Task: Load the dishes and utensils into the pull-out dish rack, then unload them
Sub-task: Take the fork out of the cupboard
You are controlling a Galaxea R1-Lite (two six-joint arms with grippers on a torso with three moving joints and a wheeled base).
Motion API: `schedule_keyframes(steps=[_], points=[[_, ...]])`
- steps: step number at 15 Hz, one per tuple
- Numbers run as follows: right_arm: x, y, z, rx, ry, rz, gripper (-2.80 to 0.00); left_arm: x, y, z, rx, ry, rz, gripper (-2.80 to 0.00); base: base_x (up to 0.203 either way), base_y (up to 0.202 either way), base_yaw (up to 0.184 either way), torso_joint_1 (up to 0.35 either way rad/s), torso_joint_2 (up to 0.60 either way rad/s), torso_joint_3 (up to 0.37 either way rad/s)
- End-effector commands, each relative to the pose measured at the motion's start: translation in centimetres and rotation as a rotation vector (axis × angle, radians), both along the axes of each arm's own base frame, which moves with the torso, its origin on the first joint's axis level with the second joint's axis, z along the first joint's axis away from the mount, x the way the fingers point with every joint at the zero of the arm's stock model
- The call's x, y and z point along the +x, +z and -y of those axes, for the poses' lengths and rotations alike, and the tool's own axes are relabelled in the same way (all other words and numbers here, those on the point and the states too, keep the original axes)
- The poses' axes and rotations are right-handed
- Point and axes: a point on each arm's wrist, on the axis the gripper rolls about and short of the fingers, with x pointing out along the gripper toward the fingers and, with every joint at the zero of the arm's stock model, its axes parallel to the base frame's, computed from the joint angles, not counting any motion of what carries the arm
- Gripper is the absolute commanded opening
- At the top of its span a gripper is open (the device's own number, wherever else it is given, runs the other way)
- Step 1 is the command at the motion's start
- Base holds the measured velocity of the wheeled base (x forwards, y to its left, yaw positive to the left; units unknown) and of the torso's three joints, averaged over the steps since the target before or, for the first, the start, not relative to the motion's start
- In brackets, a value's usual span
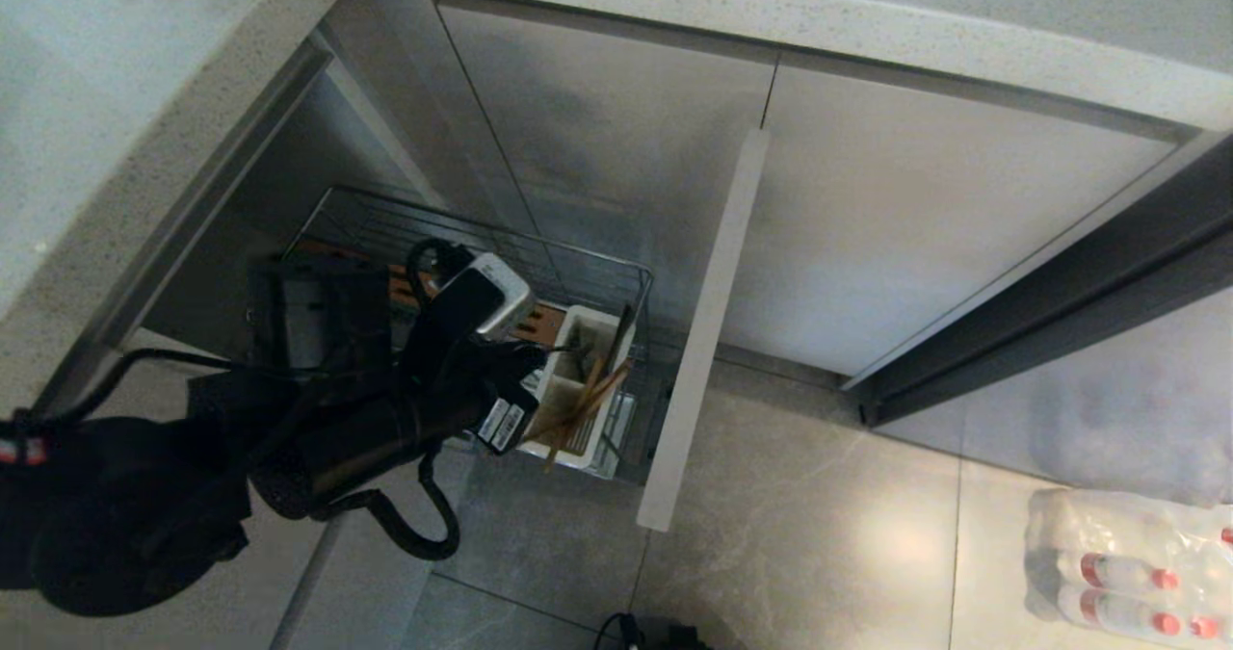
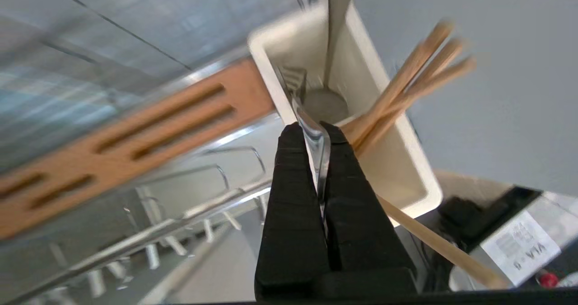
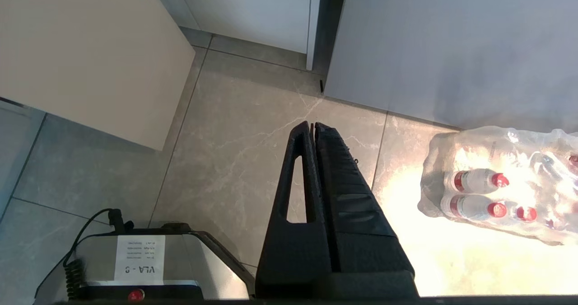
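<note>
Left tool [image 2: 316, 135]: clamped tight on the handle of the silver fork [image 2: 303, 110], tines down inside the white utensil caddy [image 2: 408, 169]. Chopsticks [image 2: 406, 88] are leant against the caddy's opposite wall, beside the fork. Caddy is seated at the front of the pull-out dish rack [image 1: 616, 274]. A straight lift along the fork's axis is advised, so chopsticks are left undisturbed. Right tool [image 3: 314, 126]: closed, empty, parked above the floor.

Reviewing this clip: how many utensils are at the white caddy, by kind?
Chopsticks: 4
Fork, pinched in the left gripper: 1
Grey spoon: 1
Total: 6
</note>
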Motion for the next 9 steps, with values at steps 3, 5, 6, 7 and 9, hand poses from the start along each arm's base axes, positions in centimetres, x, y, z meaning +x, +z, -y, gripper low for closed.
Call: schedule_keyframes(steps=[3, 5, 6, 7, 9], points=[[0.0, 0.0, 0.0, 0.0, 0.0, -0.001, -2.8, -1.9, 2.8, -1.2, -0.053, 0.005, 0.097, -2.8, 0.0, 0.0, 0.0, 0.0, 0.0, 0.0], [0.0, 0.0, 0.0, 0.0, 0.0, -0.001, -2.8, -2.7, 3.8, -1.7, -0.075, 0.007, 0.13, -2.8, 0.0, 0.0, 0.0, 0.0, 0.0, 0.0], [0.0, 0.0, 0.0, 0.0, 0.0, 0.0, -2.8, -3.0, 4.2, -1.9, -0.085, 0.006, 0.145, -2.8, 0.0, 0.0, 0.0, 0.0, 0.0, 0.0], [0.0, 0.0, 0.0, 0.0, 0.0, -0.001, -2.8, -3.3, 4.6, -2.1, -0.093, 0.007, 0.158, -2.8, 0.0, 0.0, 0.0, 0.0, 0.0, 0.0], [0.0, 0.0, 0.0, 0.0, 0.0, 0.0, -2.8, -4.0, 5.4, -2.5, -0.113, 0.007, 0.187, -2.8, 0.0, 0.0, 0.0, 0.0, 0.0, 0.0]])
